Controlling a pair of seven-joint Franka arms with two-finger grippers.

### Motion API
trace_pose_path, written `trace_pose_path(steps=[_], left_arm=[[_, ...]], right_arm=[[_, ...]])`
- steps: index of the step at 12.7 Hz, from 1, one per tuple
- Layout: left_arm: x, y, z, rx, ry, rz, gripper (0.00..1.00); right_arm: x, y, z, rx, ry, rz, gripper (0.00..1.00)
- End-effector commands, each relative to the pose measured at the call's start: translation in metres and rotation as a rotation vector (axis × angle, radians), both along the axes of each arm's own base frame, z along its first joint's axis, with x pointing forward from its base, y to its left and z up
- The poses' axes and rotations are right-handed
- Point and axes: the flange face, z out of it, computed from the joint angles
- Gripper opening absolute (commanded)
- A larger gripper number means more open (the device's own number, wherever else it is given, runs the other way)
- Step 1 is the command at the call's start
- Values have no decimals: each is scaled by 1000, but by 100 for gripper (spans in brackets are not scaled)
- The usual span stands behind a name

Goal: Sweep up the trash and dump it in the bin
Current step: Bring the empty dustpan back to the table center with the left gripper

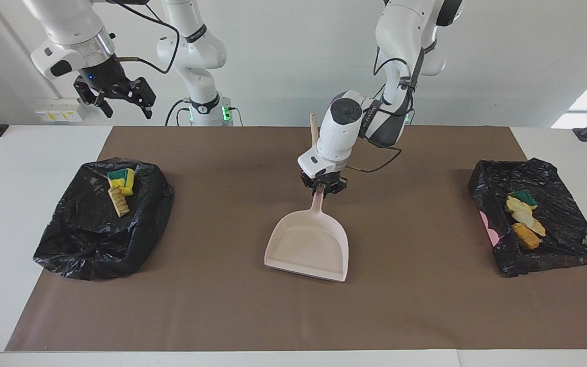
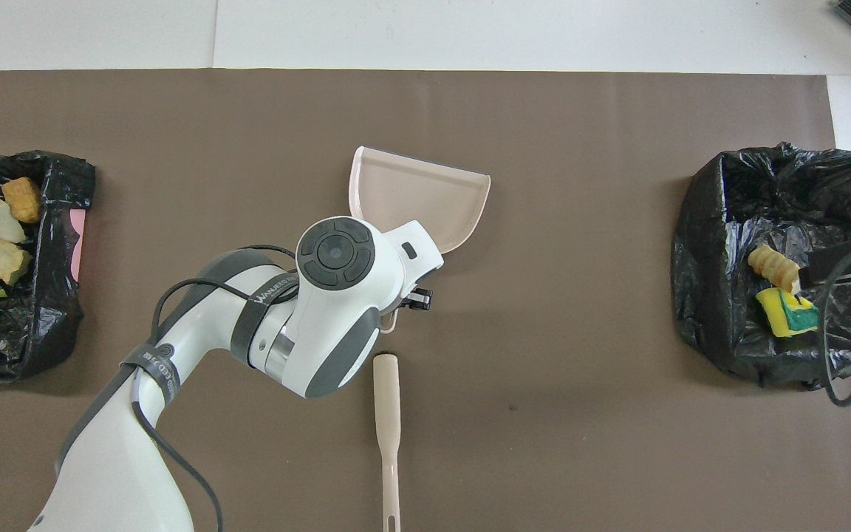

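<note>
presently, the left gripper point(image 1: 320, 190) is found clamped on the handle of a pale pink dustpan point(image 1: 310, 246) over the middle of the brown mat point(image 1: 222, 316). the pan's mouth is turned away from the robots; its front lip appears to be still slightly above the mat, though contact under the pan cannot be ruled out. in the overhead view the gripper itself is hidden under the left arm's wrist, and only the pan's tray point(image 2: 425, 196) is seen clear of it.

the right gripper point(image 1: 115, 94) is held high over the right arm's end of the table, above the black-lined bin point(image 1: 95, 229) there, with its fingers spread and nothing between them. that arm is waiting.

the trash is noted in two places. a yellow sponge piece with green backing point(image 1: 123, 179) and a tan ridged foam lump point(image 1: 118, 201) are lying in the bin at the right arm's end. four pieces point(image 1: 524, 219), one green-backed, two pale yellow and one orange, are lying in the black-lined tray point(image 1: 568, 244) at the left arm's end. a seventh piece is not made out.

a cream brush handle point(image 2: 387, 414) is lying on the mat, nearer to the robots than the dustpan, apart from it.
</note>
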Motion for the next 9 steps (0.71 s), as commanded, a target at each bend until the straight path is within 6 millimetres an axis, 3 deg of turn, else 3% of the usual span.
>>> trace_pose_path(steps=[1,2,3,4,5,7,9], left_arm=[[1,-3,-8,-30,5,15,0],[1,-3,-7,-33,5,26,0],[2,-5,-7,-38,0,33,7],[1,-5,-7,-40,2,55,47],[1,-5,-6,-41,4,81,99],[5,5,10,-38,4,101,100],[13,37,41,-2,34,138,100]], right_arm=[[-6,1,1,13,-6,-10,100],[-6,1,1,13,-6,-10,100],[-6,1,1,13,-6,-10,100],[-6,1,1,13,-6,-10,100],[-6,1,1,13,-6,-10,100],[-6,1,1,13,-6,-10,100],[-6,1,1,13,-6,-10,100]])
